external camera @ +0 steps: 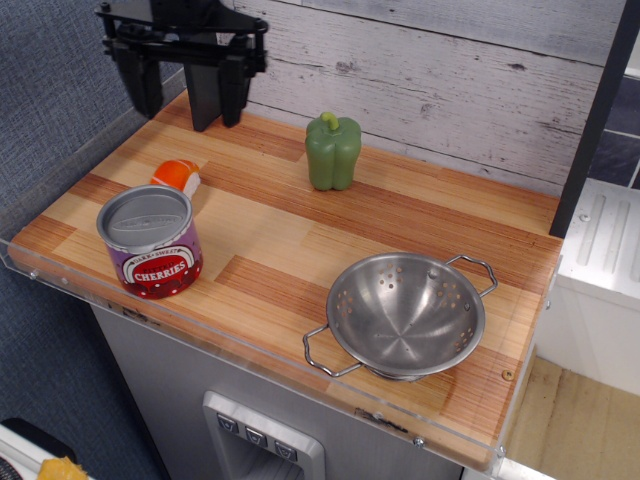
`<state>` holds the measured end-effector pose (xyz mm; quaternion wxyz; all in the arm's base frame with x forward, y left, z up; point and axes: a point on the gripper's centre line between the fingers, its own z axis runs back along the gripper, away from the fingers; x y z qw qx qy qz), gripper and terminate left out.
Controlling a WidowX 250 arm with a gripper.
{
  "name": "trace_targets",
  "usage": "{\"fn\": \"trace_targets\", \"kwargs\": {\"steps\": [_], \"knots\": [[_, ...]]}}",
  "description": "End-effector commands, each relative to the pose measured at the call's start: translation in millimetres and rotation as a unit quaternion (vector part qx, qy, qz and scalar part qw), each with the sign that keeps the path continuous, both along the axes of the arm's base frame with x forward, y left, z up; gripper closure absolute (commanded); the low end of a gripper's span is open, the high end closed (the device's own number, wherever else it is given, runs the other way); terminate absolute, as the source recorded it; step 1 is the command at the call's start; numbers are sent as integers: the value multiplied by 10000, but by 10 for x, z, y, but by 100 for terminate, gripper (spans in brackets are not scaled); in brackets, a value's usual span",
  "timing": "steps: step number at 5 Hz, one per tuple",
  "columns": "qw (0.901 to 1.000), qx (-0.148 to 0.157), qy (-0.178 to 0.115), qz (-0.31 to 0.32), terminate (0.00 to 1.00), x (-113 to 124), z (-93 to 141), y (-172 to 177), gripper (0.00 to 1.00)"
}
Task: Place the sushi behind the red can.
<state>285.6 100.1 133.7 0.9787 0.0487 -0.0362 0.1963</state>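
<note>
The sushi (pixel 177 176), a small orange block with a white base, lies on the wooden counter just behind the red can (pixel 150 241). The can stands upright near the front left edge, its label reading "CHERRIES". My gripper (pixel 186 95) is black, raised above the back left of the counter, well clear of the sushi. Its fingers (pixel 143 85) stand wide apart and hold nothing.
A green bell pepper (pixel 333 151) stands upright at the back middle. A steel colander (pixel 405 314) with two handles sits at the front right. A whitewashed plank wall (pixel 450 80) runs along the back, and the counter's front edge (pixel 250 350) is close to the can.
</note>
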Motion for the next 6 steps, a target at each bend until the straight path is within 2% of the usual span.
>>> {"fn": "trace_targets", "kwargs": {"steps": [1, 2, 3, 4, 5, 6], "knots": [[9967, 87, -661, -459, 0, -134, 394, -563, 0], [9904, 62, -895, -1053, 0, -90, 478, -883, 0], [9866, -75, -997, -1291, 0, -38, 481, -1114, 0], [9780, -125, -864, -1897, 0, 5, 418, -1291, 0], [9780, -125, -864, -1897, 0, 5, 418, -1291, 0], [9780, -125, -864, -1897, 100, 5, 418, -1291, 0]]}}
